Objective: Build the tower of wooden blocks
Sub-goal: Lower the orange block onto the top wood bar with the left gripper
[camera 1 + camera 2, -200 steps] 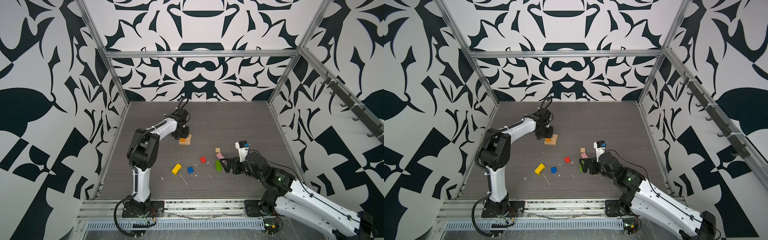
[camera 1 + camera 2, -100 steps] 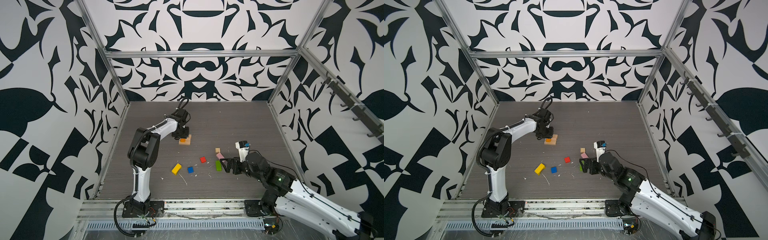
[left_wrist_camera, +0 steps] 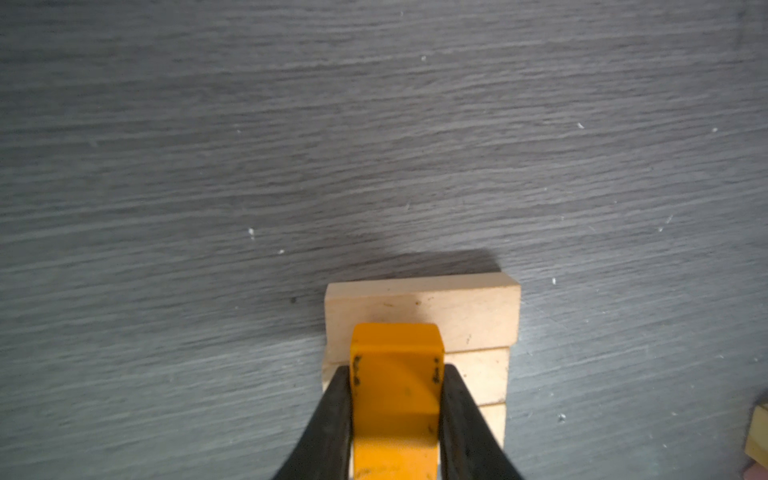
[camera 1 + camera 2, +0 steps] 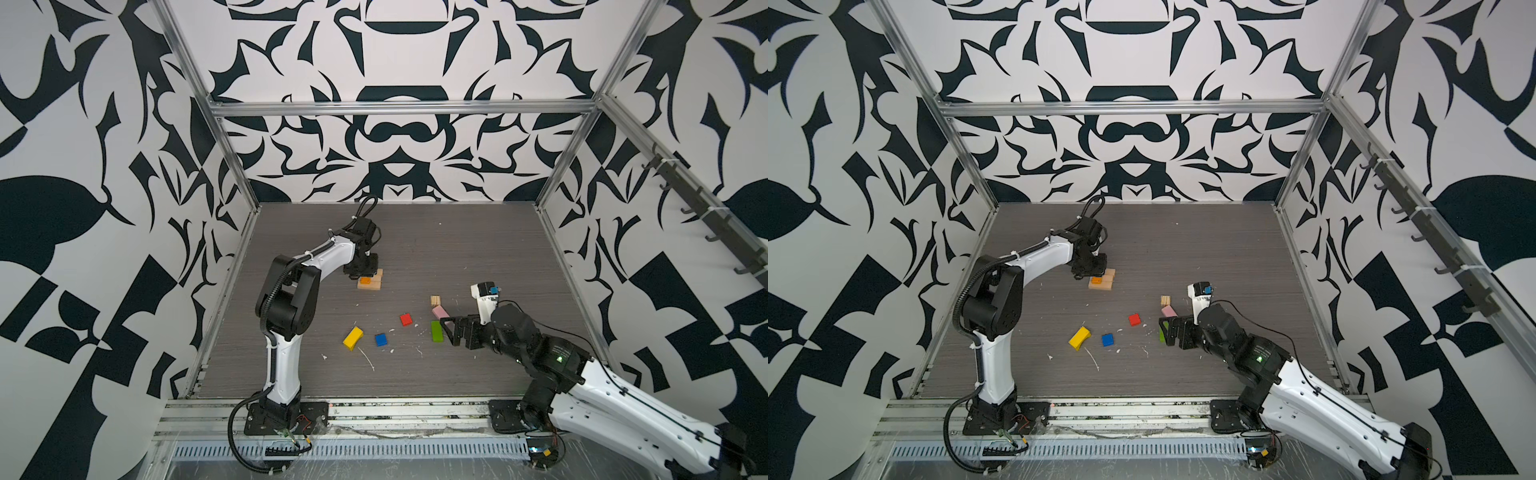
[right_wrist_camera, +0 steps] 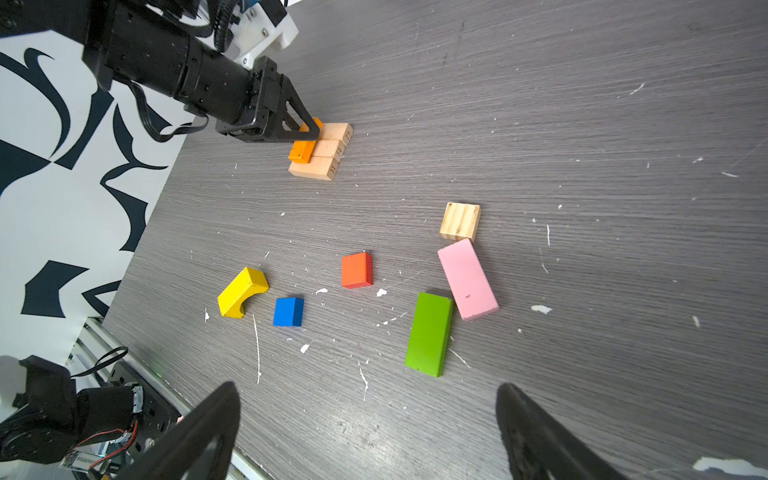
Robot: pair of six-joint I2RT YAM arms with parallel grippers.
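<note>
Currently the left end effector (image 3: 395, 376) is clamped on the orange block (image 5: 302, 151), which sits on top of three tan planks (image 5: 326, 149). The planks lie side by side, touching, on the grey worktop (image 4: 457, 249), and the block runs across them along one edge, so the tower (image 4: 374, 285) is only this low start. Well apart, nearer the right arm, the green block (image 5: 429, 334) lies close against the pink block (image 5: 467, 279). A tan cube (image 5: 460, 220) is just beside the pink one's end. A red block (image 5: 356, 270), a blue block (image 5: 288, 311) and a yellow arched block (image 5: 242, 291) lie loose nearby. The right end effector (image 4: 449, 332) hangs just beside the green block, jaws wide apart, gripping nothing.
</note>
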